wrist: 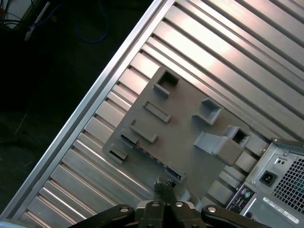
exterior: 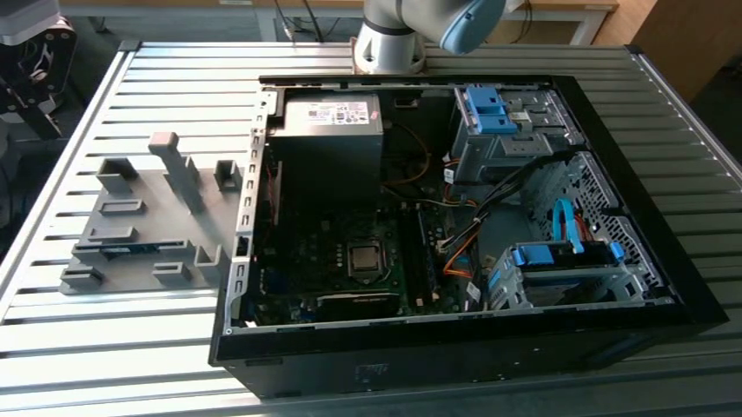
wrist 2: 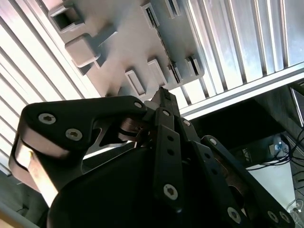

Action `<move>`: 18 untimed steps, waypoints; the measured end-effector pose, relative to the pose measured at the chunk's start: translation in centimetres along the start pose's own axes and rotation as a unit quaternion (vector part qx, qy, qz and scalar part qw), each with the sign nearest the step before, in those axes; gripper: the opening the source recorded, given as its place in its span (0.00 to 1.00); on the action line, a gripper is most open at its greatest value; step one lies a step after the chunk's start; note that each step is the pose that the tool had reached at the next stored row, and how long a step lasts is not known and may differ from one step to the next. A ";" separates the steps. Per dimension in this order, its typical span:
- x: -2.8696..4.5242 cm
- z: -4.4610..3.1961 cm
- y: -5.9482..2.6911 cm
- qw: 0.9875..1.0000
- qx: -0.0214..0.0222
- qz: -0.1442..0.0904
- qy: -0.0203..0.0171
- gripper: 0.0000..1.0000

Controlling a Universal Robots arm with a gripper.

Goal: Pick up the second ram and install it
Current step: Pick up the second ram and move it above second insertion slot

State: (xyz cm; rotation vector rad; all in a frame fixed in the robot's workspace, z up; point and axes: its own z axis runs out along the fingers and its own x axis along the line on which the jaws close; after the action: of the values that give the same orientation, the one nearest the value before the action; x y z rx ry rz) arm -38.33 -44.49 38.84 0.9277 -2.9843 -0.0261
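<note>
Count: one arm, one gripper, one holder, one stick seen in it, one computer case.

Gripper (wrist: pixel 164 186): black metal linkage with bolt heads. In both wrist views (wrist 2: pixel 163 95) the two fingertips meet in a narrow point, jaws closed with nothing between them. The tips line up with the holder's edge, near one end of the stick and apart from it.

Second ram (exterior: pixel 122 248): a thin, flat, blue-green circuit-board stick. It stands on edge in a slot of the matt grey plastic holder block (exterior: pixel 162 228), on the exterior view's left. In the first wrist view it shows as a dark strip (wrist: pixel 147 156) across the block (wrist: pixel 180 123).

The block has several rectangular pockets and upright posts.

Table (exterior: pixel 139 347): ribbed aluminium slats, shiny.

Case (exterior: pixel 464 347): black metal tower lying open just beside the block. Inside are one green motherboard (exterior: pixel 336 278), one grey power-supply box (exterior: pixel 333 113) and two blue plastic brackets (exterior: pixel 487 109).
</note>
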 end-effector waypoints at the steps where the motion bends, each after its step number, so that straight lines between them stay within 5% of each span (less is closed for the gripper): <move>1: 0.00 0.00 0.00 1.000 0.000 -0.002 0.000 0.11; 18: 0.02 -0.01 -0.03 0.999 0.000 -0.037 0.001 0.11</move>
State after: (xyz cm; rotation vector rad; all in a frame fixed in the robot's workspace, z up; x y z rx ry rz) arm -38.33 -44.53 38.85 1.0385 -2.9468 -0.0250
